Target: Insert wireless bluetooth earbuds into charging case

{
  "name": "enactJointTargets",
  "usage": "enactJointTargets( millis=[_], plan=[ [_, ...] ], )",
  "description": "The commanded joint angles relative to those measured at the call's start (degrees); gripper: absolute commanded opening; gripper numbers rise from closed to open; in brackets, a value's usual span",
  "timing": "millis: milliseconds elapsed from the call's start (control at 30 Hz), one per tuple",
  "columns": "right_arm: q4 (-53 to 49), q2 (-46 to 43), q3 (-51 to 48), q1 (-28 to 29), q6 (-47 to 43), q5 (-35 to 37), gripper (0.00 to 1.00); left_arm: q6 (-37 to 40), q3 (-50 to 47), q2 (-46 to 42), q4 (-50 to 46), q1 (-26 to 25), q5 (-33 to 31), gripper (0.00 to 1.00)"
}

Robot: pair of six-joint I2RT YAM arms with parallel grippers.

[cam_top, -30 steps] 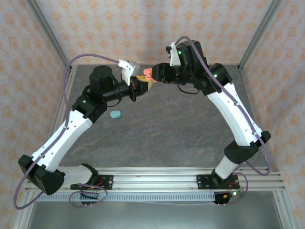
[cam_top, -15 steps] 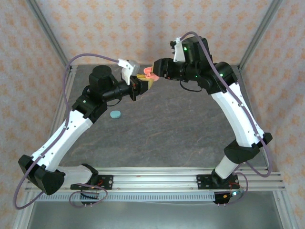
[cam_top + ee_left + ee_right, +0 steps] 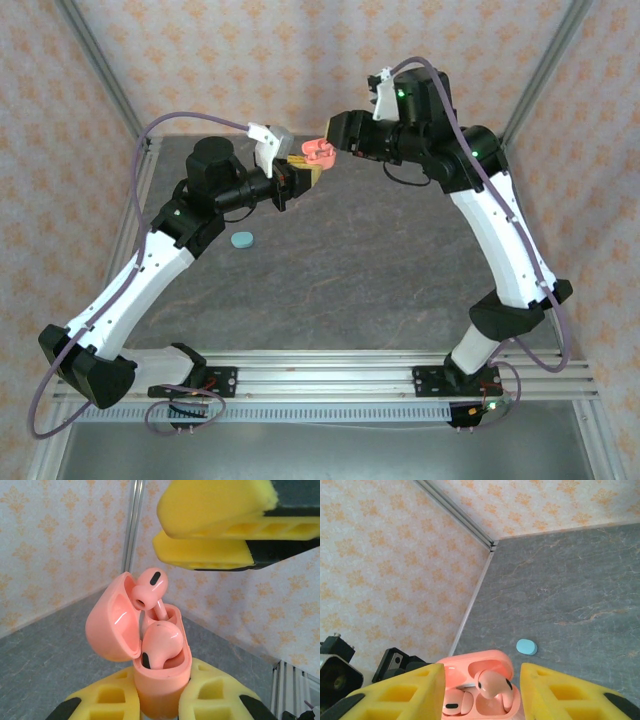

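Observation:
My left gripper (image 3: 157,702) is shut on the base of a salmon-pink charging case (image 3: 159,682), held upright above the table with its lid (image 3: 111,625) hinged open. One pink earbud (image 3: 161,642) sits deep in its socket. A second pink earbud (image 3: 150,586) stands tilted, its stem in the other socket and its head well above the rim. My right gripper (image 3: 482,690) hovers over the case (image 3: 481,661), open, its yellow fingers (image 3: 402,690) wide on either side and touching nothing. In the top view the case (image 3: 316,151) sits between the two grippers.
A teal oval case (image 3: 242,240) lies shut on the grey table (image 3: 380,270), left of centre, and appears again in the right wrist view (image 3: 526,646). Patterned walls and metal frame posts (image 3: 110,90) close in the back and sides.
My right gripper has drawn back up and to the right, away from the pink case. The left arm and the case have stayed put.

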Motion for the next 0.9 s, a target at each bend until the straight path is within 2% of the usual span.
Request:
enactJointTargets(
  millis=[0, 333, 633, 867],
  plan=[
    [1.3, 0.5, 1.6, -0.4, 1.1, -1.7, 0.43, 0.4, 1.8, -0.1, 2.8, -0.2, 1.2, 0.0],
    [0.0, 1.9, 2.1, -0.4, 1.0, -4.1, 0.43, 0.9, 2.4, -0.1, 2.2, -0.2, 1.6, 0.0],
    [-1.5, 2.4, 2.3, -0.5, 0.3, -4.4, 0.35, 0.9, 2.0, -0.7, 1.7, -0.2, 1.6, 0.0],
    [-2.0, 2.0, 1.8, -0.5, -0.5, -5.9, 0.32, 1.0, 1.9, -1.0, 1.5, -0.2, 1.1, 0.0]
  ],
)
